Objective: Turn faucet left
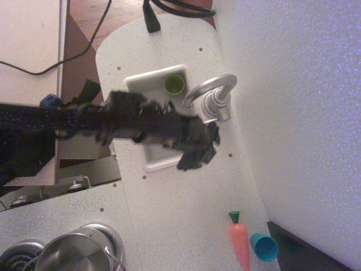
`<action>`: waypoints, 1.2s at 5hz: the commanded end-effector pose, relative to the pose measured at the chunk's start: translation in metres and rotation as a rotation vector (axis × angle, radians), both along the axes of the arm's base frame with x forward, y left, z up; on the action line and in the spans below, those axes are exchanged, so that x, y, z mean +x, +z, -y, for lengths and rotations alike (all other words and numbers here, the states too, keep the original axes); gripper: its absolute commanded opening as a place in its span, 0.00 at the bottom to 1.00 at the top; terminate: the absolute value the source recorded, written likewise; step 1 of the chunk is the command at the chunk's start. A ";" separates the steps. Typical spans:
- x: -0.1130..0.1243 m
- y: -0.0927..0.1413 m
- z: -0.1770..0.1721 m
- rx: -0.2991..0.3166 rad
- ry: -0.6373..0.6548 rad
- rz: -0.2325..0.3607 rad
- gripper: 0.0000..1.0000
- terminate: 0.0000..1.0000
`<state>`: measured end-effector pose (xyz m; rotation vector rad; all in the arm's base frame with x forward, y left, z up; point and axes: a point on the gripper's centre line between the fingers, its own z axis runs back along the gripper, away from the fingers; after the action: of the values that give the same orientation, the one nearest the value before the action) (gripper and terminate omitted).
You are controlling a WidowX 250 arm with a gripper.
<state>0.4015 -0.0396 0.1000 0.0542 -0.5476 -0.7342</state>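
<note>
The shiny silver faucet [213,95] stands at the right rim of the white toy sink [148,82], its gooseneck spout curving out over the basin. Its small side lever is hidden behind my arm. My black gripper [204,144] is motion-blurred, just below the faucet's base, over the sink's lower right corner. The blur hides whether the fingers are open or shut, and whether they touch the faucet.
A green cup [174,84] sits in the sink's top corner. A toy carrot [239,239] and a teal cup [263,247] lie at the lower right. A steel pot [76,251] sits on the stove at the lower left. A white wall [299,113] borders the counter on the right.
</note>
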 end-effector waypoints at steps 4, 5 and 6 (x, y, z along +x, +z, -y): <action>-0.001 0.017 -0.061 0.040 0.420 -0.093 1.00 0.00; -0.026 0.048 -0.074 -0.019 0.597 -0.034 1.00 0.00; -0.055 0.046 -0.064 -0.065 0.554 -0.055 1.00 0.00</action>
<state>0.3343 0.0140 0.1276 0.0636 -0.4317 -0.2016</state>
